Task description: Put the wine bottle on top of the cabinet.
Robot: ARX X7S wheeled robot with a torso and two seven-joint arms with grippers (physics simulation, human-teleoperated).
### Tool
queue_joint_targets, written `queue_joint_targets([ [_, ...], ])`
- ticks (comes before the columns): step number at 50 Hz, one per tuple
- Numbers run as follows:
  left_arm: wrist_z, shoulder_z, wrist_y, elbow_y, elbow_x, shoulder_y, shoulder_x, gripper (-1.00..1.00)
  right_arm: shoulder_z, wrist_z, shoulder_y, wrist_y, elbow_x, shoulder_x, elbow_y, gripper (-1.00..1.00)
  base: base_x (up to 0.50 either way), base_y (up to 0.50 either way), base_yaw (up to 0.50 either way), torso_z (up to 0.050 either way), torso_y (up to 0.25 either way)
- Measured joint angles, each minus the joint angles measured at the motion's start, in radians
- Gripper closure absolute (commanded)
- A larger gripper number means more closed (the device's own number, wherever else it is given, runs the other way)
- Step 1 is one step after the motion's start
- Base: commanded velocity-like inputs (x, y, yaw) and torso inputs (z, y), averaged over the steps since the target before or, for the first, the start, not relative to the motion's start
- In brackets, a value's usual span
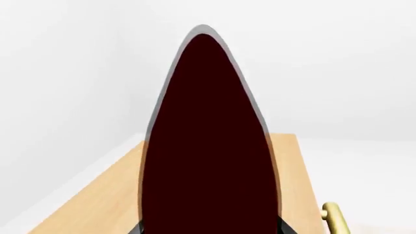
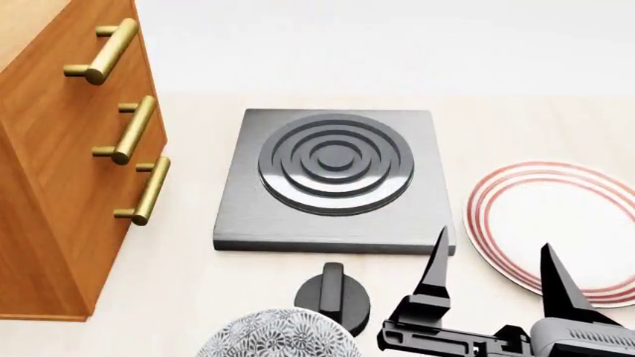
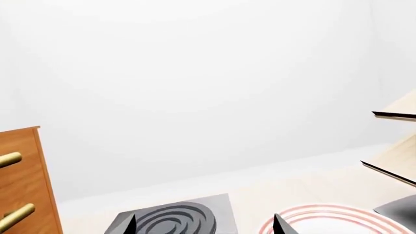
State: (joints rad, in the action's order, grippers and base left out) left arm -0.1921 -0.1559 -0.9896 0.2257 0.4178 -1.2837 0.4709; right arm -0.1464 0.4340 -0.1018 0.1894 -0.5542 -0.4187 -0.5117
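Observation:
The wine bottle (image 1: 208,146) fills the left wrist view as a very dark, tapering glass body; its cork and label do not show. My left gripper (image 1: 208,230) is shut on it, with a black finger at each side of its base. Behind the bottle lies the cabinet's pale wooden top (image 1: 97,195), with a brass handle (image 1: 332,217) at its edge. The orange-brown cabinet (image 2: 59,186) stands at the left of the head view, where the left gripper and bottle are out of view. My right gripper (image 2: 493,253) is open and empty, low at the front right, and also shows in the right wrist view (image 3: 204,225).
A grey hotplate with concentric rings (image 2: 332,178) lies in the middle. A round black knob (image 2: 332,294) and a patterned bowl (image 2: 278,335) are in front of it. A red-ringed white plate (image 2: 555,223) lies at the right. A pale slanted rack (image 3: 396,146) stands further right.

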Motion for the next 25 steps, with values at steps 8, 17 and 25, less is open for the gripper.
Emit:
queue_joint_targets([
  [8,0.000,0.023,0.030,-0.023,-0.002,0.034,-0.001,1.00,-0.002,-0.001,0.001,-0.004,0.000,0.000,0.005,-1.00,0.00,0.00,0.00,0.000,0.000],
  [17,0.002,0.046,0.059,-0.048,-0.001,0.066,0.000,1.00,-0.007,-0.001,0.001,-0.006,0.002,0.001,0.008,-1.00,0.00,0.00,0.00,0.000,0.000],
  [25,0.004,0.061,0.081,-0.065,0.002,0.090,0.002,1.00,-0.011,-0.001,0.000,-0.008,0.003,0.001,0.012,-1.00,0.00,0.00,0.00,0.000,0.000],
])
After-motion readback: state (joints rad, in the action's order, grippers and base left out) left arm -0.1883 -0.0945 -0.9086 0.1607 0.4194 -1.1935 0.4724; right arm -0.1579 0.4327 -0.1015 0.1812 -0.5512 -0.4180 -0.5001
